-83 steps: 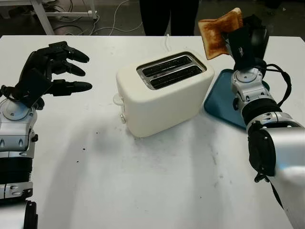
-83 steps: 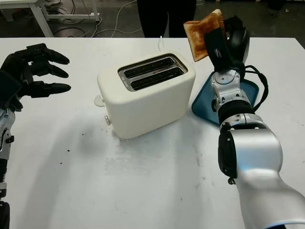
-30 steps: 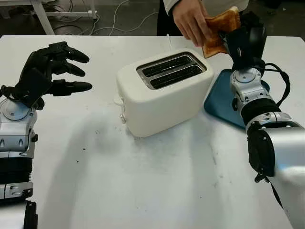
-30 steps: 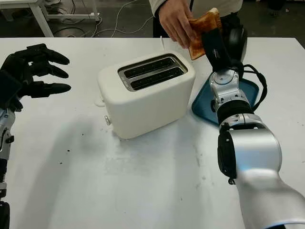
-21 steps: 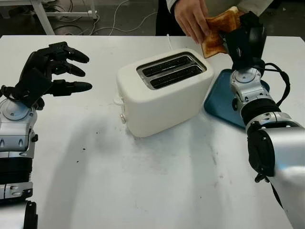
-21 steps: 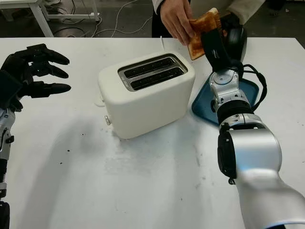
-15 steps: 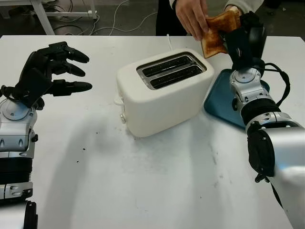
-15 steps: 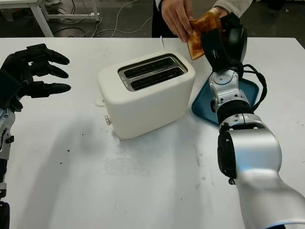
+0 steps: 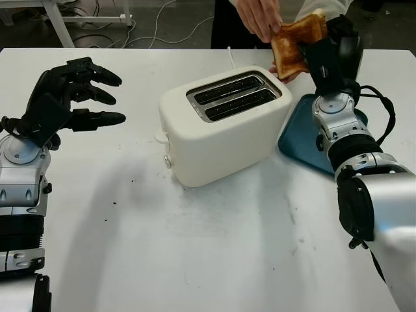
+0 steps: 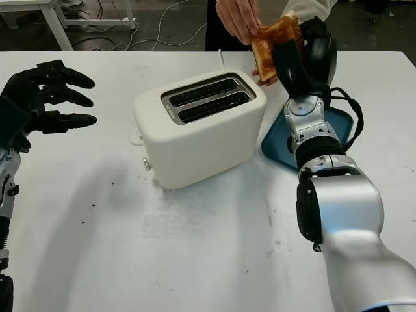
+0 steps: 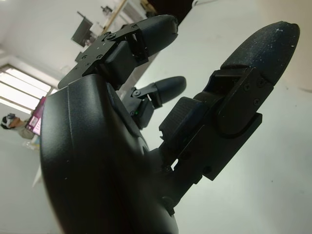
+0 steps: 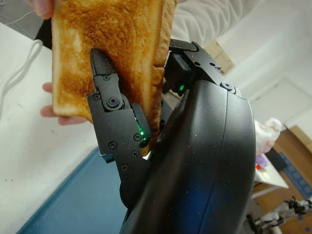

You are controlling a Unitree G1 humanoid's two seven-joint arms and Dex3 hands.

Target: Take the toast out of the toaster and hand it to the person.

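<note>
Above and just behind the cream-white two-slot toaster, the slice of golden-brown toast is held upright in the air, off the toaster's far right corner. The robot's black three-finger right hand is clamped on the slice's right side, one finger pressed against the browned face, the others behind it. A person's hand pinches the top corner nearest the toaster, and another of the person's fingers show under the slice. Both toaster slots look empty. Beside the toaster's right end lies a teal tray. The left hand hangs open well to the toaster's left. Toast is light, dry and brittle; squeezing will likely crumble it, so gripping by the firmer crust edges seems safest.
</note>
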